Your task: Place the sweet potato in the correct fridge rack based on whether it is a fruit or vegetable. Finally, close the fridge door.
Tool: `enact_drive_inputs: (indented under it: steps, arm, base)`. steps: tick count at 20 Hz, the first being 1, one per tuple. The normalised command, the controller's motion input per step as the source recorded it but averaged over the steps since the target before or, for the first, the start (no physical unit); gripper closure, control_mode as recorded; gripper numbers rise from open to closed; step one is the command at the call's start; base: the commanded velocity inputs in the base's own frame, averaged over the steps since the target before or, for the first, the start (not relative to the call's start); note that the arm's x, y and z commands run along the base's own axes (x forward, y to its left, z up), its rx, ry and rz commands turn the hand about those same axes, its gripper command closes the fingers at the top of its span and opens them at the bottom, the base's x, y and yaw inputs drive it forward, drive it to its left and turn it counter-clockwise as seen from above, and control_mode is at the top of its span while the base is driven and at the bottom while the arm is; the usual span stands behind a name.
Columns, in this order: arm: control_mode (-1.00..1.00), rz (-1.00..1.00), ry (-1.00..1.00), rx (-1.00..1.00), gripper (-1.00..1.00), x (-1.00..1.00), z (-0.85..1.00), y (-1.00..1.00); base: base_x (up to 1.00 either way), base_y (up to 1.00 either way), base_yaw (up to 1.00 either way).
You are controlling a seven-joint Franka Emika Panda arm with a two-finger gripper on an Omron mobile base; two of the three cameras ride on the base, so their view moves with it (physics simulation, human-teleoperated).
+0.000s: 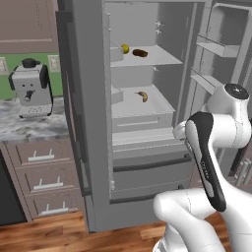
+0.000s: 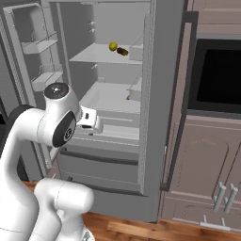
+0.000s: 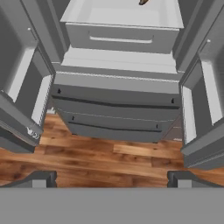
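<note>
The sweet potato (image 1: 140,52) (image 2: 122,51) lies on the upper fridge rack (image 1: 160,60) (image 2: 89,56), right beside a round yellow fruit (image 1: 125,48) (image 2: 113,46). A curved banana (image 1: 142,96) (image 3: 143,2) rests on the lower rack (image 1: 130,107) (image 2: 110,100) (image 3: 122,15). Both fridge doors (image 1: 81,98) (image 2: 162,94) stand open. My gripper (image 3: 112,180) is open and holds nothing. It hangs in front of the fridge at about drawer height and looks down over the lower drawers (image 3: 116,107), well below the sweet potato.
Door bins (image 1: 216,47) (image 2: 40,46) line the open doors on both sides of the hand. A coffee machine (image 1: 30,88) stands on the marble counter left of the fridge, above cabinet drawers (image 1: 44,177). A black oven (image 2: 216,75) and cabinets are on the right. Wood floor (image 3: 109,164) lies below.
</note>
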Motion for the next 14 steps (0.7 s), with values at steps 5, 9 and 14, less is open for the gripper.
enact_drive_inputs:
  steps: [5,9,14]
  arm:
    - [-1.0,0.0,-0.01,0.0,-1.0,-0.08,0.0,0.0]
    - [-1.0,0.0,-0.12,0.0,-1.0,-0.54,0.01,0.11]
    - [-1.0,0.0,-0.2,0.0,-1.0,-0.57,0.09,0.47]
  base:
    - [0.0,0.0,0.0]
    - [0.0,0.0,0.0]
    - [0.0,0.0,0.0]
